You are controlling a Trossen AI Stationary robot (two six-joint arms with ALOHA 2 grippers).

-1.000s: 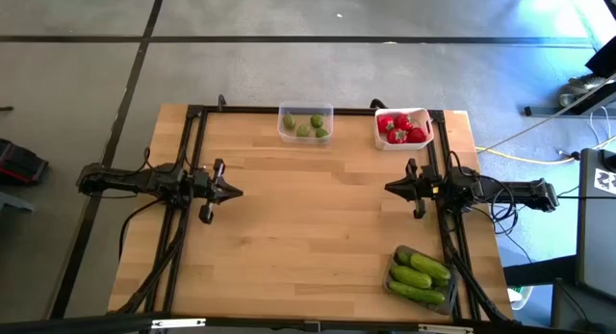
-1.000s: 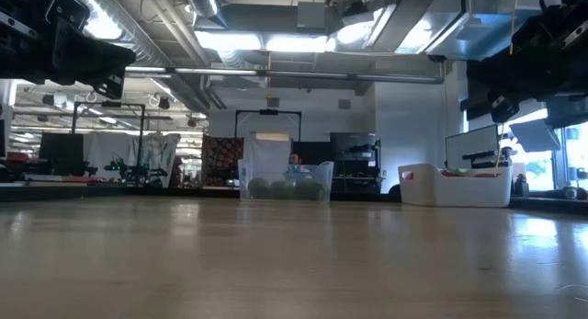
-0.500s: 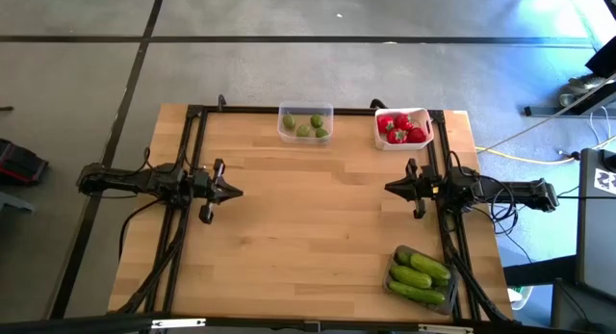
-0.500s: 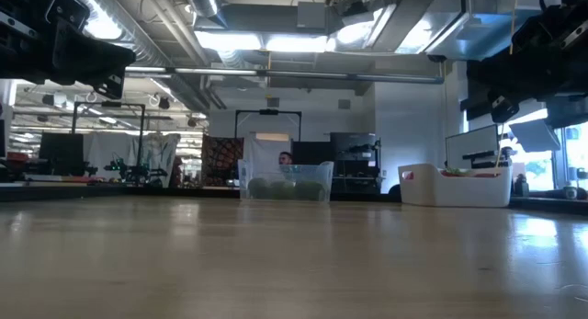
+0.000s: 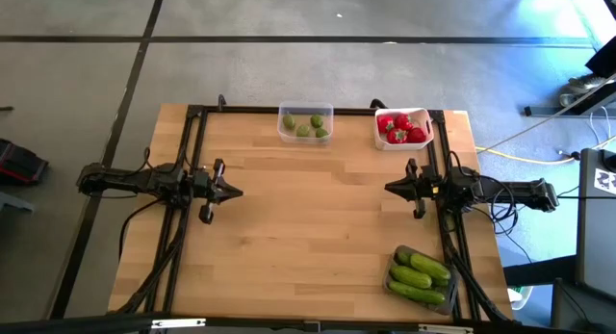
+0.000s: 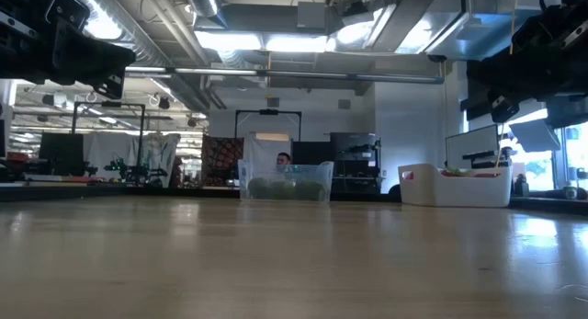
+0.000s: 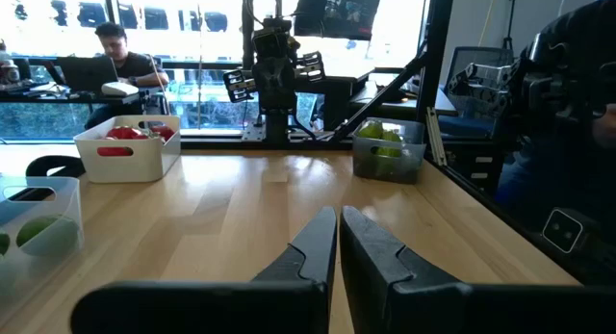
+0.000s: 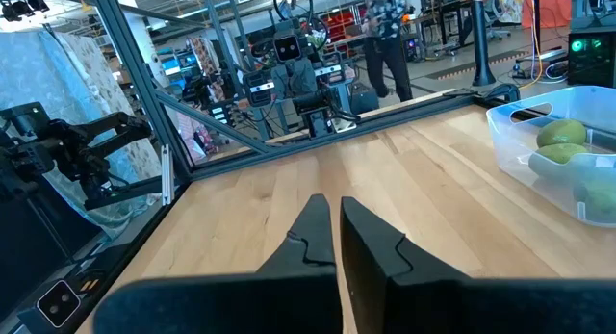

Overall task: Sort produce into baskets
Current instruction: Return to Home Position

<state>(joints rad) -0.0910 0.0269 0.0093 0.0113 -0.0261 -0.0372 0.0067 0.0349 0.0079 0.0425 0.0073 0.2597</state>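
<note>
Nearest the front edge, at the right corner: dark tub point(image 5: 420, 276) full of cucumbers point(image 5: 422, 271), nothing spilled beside it. Mid-table, left gripper point(image 5: 231, 191) hanging over bare wood point(image 5: 308, 238) at the left rail, fingers pressed together, nothing between them, seen plainly in the left wrist view point(image 7: 339, 240). Opposite, right gripper point(image 5: 391, 188) at the right rail, pointing inward, fingers likewise together and empty point(image 8: 335, 233). Wide clear stretch of board between the two tips, well apart. Far edge: clear tub point(image 5: 305, 123) holding the green fruits point(image 5: 310, 127), and just to its right, with a gap between, white tub point(image 5: 403, 128) holding the red pieces point(image 5: 399, 127). No loose produce visible anywhere on the board; every piece already in a tub, each kind to itself. Judging from that: sorting looks finished, arms parked. For doing this step well: hold both arms clear and high, away from the tub rims, so nothing gets nudged; right arm closest to the white tub and the dark tub, so most care there. Worth a last scan of the board edges and behind the rails for a stray piece before calling it done. Person at a desk beyond the table in the left wrist view point(image 7: 117, 53), well away from the arms
</note>
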